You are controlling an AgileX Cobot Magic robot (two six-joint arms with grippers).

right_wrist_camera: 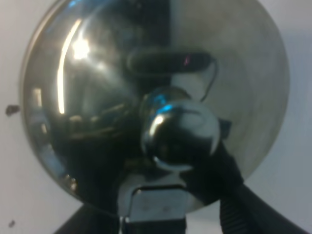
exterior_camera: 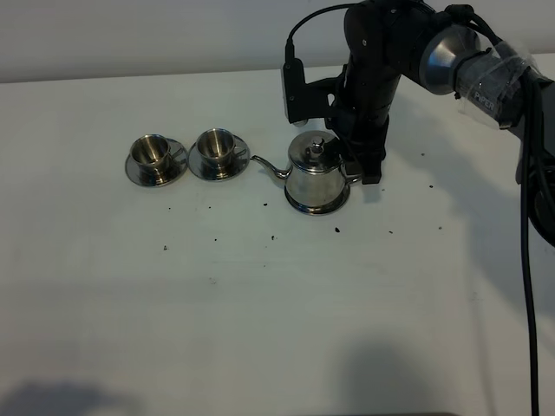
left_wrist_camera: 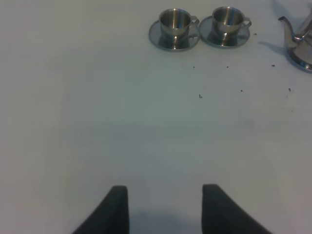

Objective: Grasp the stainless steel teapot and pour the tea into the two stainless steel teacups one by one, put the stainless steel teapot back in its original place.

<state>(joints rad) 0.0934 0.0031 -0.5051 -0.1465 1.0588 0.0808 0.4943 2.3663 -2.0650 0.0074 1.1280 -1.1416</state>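
The stainless steel teapot [exterior_camera: 316, 178] stands upright on the table, spout pointing left toward the cups. Its lid and knob [right_wrist_camera: 180, 134] fill the right wrist view. My right gripper [exterior_camera: 358, 171] is down at the teapot's handle [right_wrist_camera: 152, 204], with a dark finger on either side and the jaws apart. The two stainless steel teacups [exterior_camera: 153, 151] [exterior_camera: 216, 144] sit on saucers left of the teapot, and also show in the left wrist view [left_wrist_camera: 174, 20] [left_wrist_camera: 227, 17]. My left gripper [left_wrist_camera: 165, 207] is open and empty over bare table, out of the exterior view.
The white table [exterior_camera: 260, 312] carries small dark specks [exterior_camera: 273, 235] in front of the cups and teapot. The right arm's black cable [exterior_camera: 525, 286] hangs at the right edge. The teapot's spout tip [exterior_camera: 255, 158] lies close to the nearer saucer.
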